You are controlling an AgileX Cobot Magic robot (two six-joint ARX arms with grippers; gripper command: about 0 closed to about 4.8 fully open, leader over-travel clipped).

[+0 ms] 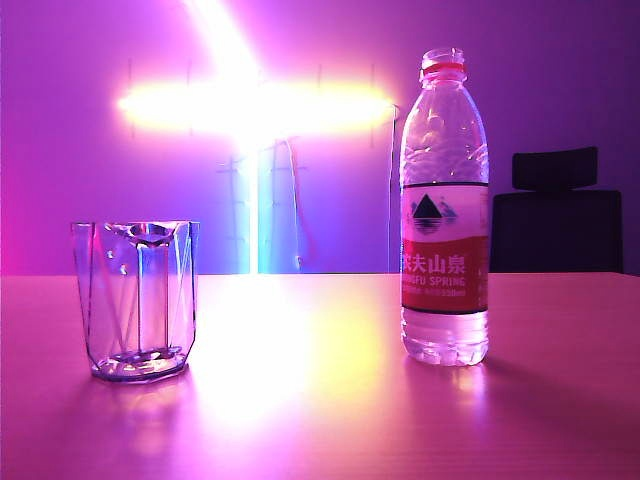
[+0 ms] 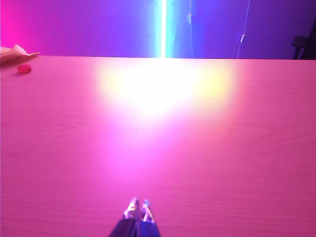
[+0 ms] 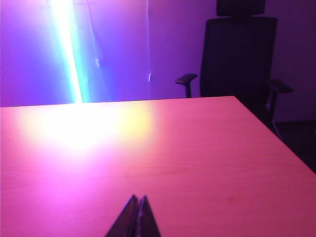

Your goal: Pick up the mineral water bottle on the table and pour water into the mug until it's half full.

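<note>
1. The mineral water bottle point(image 1: 445, 210) stands upright on the bench point(image 1: 320, 400), toward the right of the exterior view. Its cap is off, with only the red neck ring left around the open mouth.
2. The bottle looks nearly full, so it will probably feel heavy for its size. The thin clear plastic wall is likely to give under a hard squeeze, which could push water out of the open neck.
3. The labelled waist appears the safest place to hold, being less slick than the ribbed bare plastic above and below it.
4. The mug point(image 1: 138, 300) stands upright well to the left of the bottle. It is a clear faceted glass with a thick base, rigid and breakable, and it appears empty, though glare makes that hard to confirm.
5. The left claw point(image 2: 138, 209) has its tips pressed together, holds nothing, and hangs over bare bench with neither vessel in its wrist view.
6. The right claw point(image 3: 138, 205) is likewise closed and empty, above bare bench near the corner by a dark office chair point(image 3: 239, 54).
7. A small red object point(image 2: 23, 68), possibly the cap, lies at the far edge of the bench in the left wrist view.
</note>
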